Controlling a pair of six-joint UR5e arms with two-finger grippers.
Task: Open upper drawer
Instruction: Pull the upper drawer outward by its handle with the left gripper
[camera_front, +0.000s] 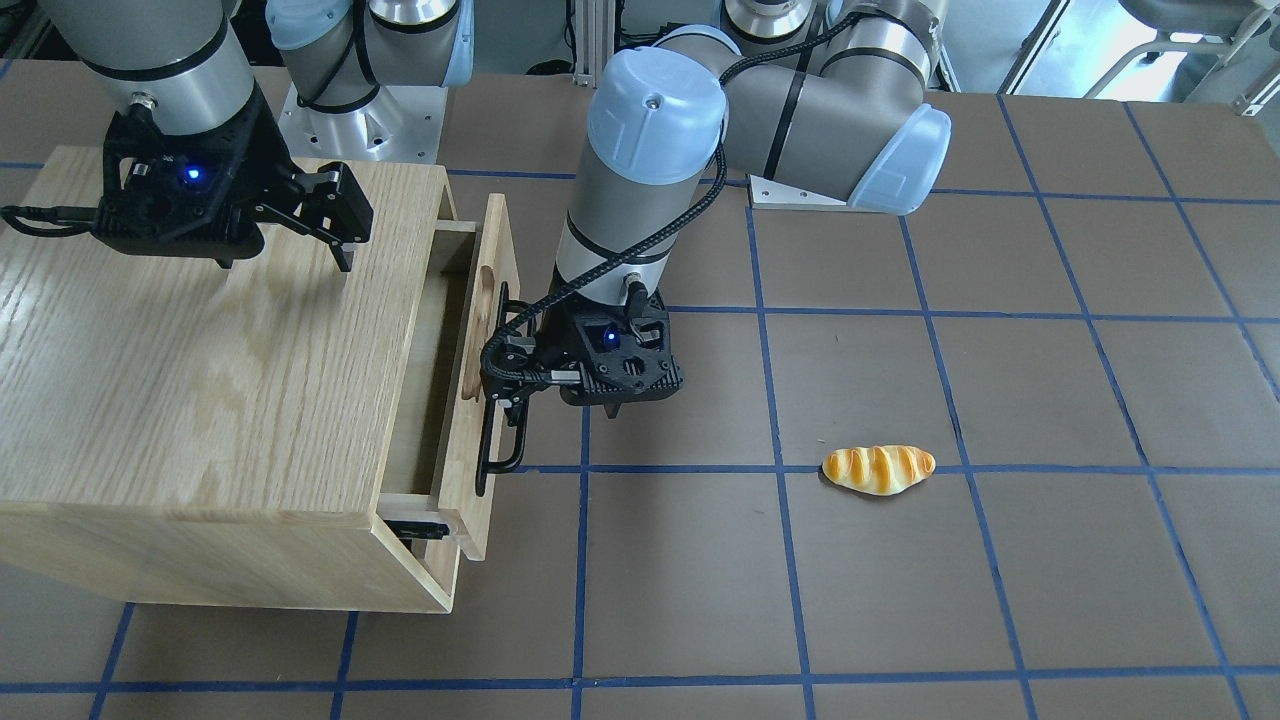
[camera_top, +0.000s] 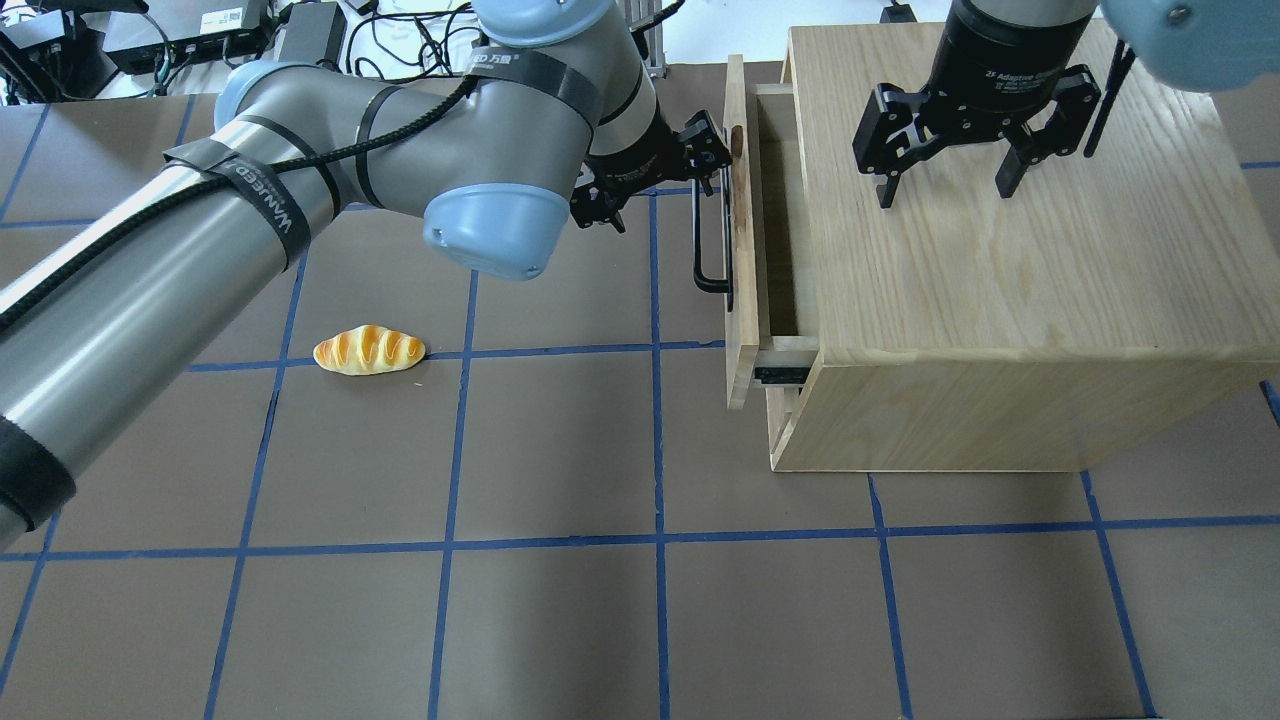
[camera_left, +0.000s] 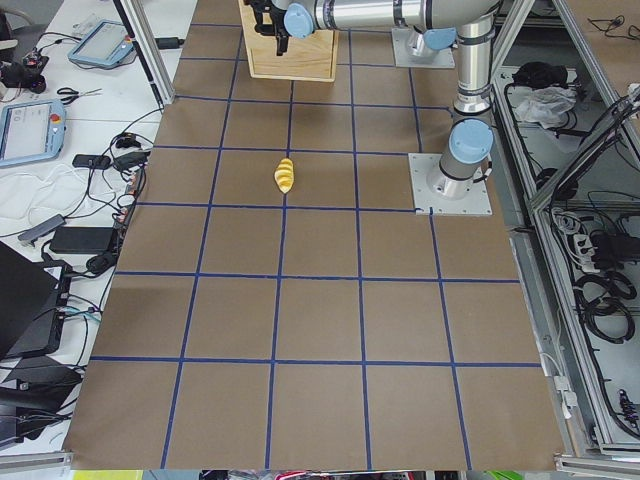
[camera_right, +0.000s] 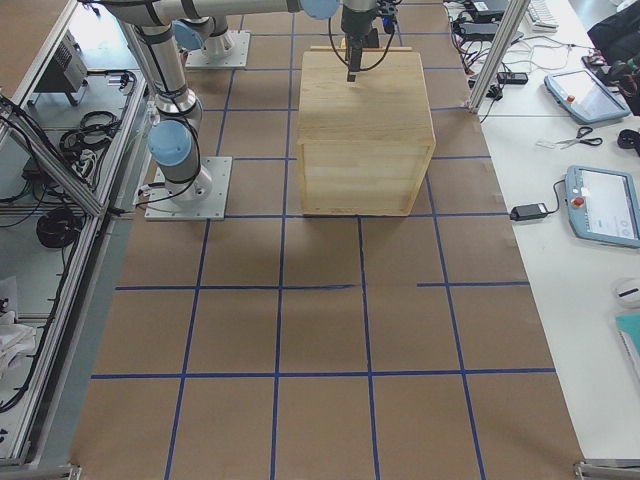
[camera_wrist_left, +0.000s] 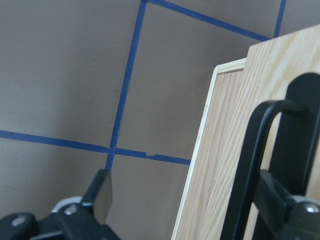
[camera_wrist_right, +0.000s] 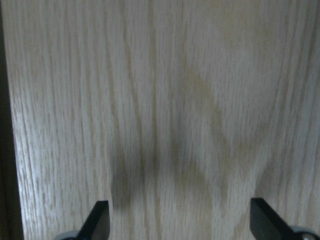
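Observation:
The upper drawer (camera_front: 497, 250) is a light-oak tray pulled partway out of the oak cabinet (camera_front: 200, 380), with its dark inside showing. Its long black bar handle (camera_front: 515, 440) runs along the front panel (camera_top: 740, 300). My left gripper (camera_front: 510, 385) is at the handle (camera_top: 705, 250) and open. In the left wrist view one finger sits between the bar (camera_wrist_left: 250, 165) and the panel (camera_wrist_left: 215, 175), and the other finger (camera_wrist_left: 100, 192) stands wide outside. My right gripper (camera_top: 947, 190) is open and empty, pointing down just above the cabinet top (camera_wrist_right: 160, 100).
A toy bread roll (camera_top: 368, 350) lies on the brown table with its blue tape grid, well to the drawer's open side. The cabinet (camera_top: 1000, 300) fills the table's right part. A black slide rail (camera_top: 775, 376) shows under the drawer's near end.

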